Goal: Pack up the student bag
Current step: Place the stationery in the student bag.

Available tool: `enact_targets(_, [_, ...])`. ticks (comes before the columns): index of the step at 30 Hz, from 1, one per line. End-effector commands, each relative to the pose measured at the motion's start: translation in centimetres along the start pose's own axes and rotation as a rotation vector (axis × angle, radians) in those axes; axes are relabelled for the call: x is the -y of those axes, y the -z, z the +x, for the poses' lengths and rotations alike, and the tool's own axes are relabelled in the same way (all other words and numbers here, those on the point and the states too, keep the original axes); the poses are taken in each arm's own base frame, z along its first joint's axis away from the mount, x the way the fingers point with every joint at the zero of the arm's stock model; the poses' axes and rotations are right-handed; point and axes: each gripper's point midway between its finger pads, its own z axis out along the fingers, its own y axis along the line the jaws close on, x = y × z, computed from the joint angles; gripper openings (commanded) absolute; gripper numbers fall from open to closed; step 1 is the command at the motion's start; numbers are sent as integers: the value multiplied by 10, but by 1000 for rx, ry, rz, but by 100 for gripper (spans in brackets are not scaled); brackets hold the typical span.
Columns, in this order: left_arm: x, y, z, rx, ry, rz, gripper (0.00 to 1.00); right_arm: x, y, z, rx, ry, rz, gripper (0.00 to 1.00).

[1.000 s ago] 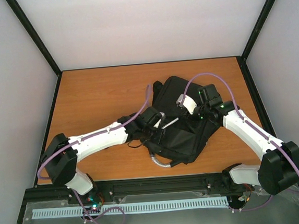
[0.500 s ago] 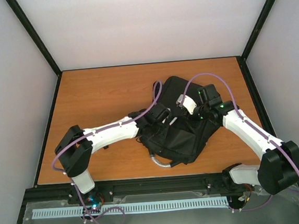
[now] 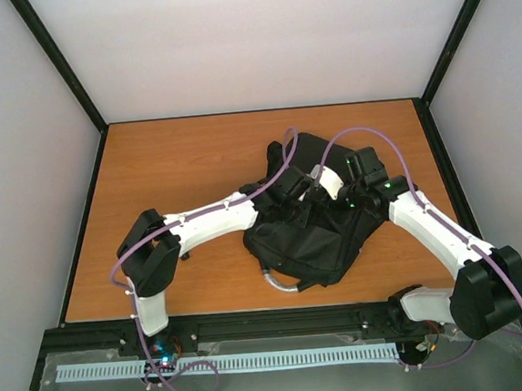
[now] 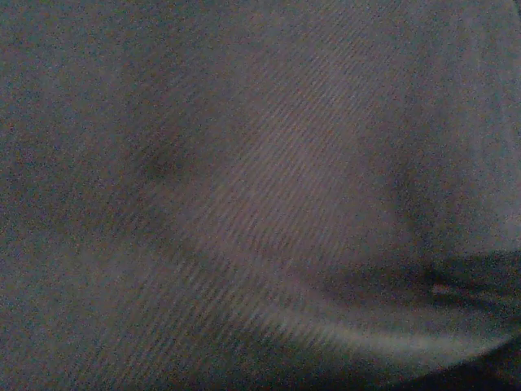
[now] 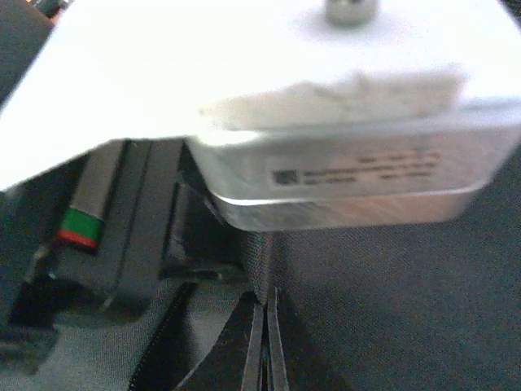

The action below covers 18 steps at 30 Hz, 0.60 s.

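Note:
The student bag (image 3: pixel 315 241), a big black backpack, lies in the middle of the table. My right gripper (image 3: pixel 321 195) holds its upper edge; in the right wrist view this gripper (image 5: pixel 264 300) is shut on a raised fold of the bag's black fabric (image 5: pixel 265 257). My left gripper (image 3: pixel 301 190) reaches into the bag beside it, and its fingers are hidden. The left wrist view is filled with dark bag fabric (image 4: pixel 260 163) and shows no fingers. The left wrist's white housing (image 5: pixel 326 106) hangs just above the pinched fold.
A grey loop handle (image 3: pixel 282 282) sticks out at the bag's near edge. A grey stick with a green and red band (image 5: pixel 84 220) shows beside dark parts at the left of the right wrist view. Bare wooden table (image 3: pixel 167 167) surrounds the bag, inside black frame posts.
My left arm has stretched right and away from me, taking its gripper from the bag's left side into the bag. The thin pale object it carried no longer shows. The right arm has stayed still.

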Motion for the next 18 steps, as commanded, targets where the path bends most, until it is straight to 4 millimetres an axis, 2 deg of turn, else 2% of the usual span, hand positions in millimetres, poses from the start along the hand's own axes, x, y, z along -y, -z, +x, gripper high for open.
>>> enact_targets(1, [28,7,-46,141,1,80,1,-6,3,-15,55,19,-33,3])
enact_targets(5, [47,4,-57,173,39,186,1,-7,3,-15,53,18,-37,3])
enact_targets(10, [71,4,-53,146,37,328,26,-7,3,-15,52,19,-36,3])
enact_targets(14, [75,19,-48,148,25,370,34,-6,3,-15,53,19,-35,3])
enact_targets(18, [85,44,-42,147,-25,443,41,-6,3,-16,54,23,-31,3])
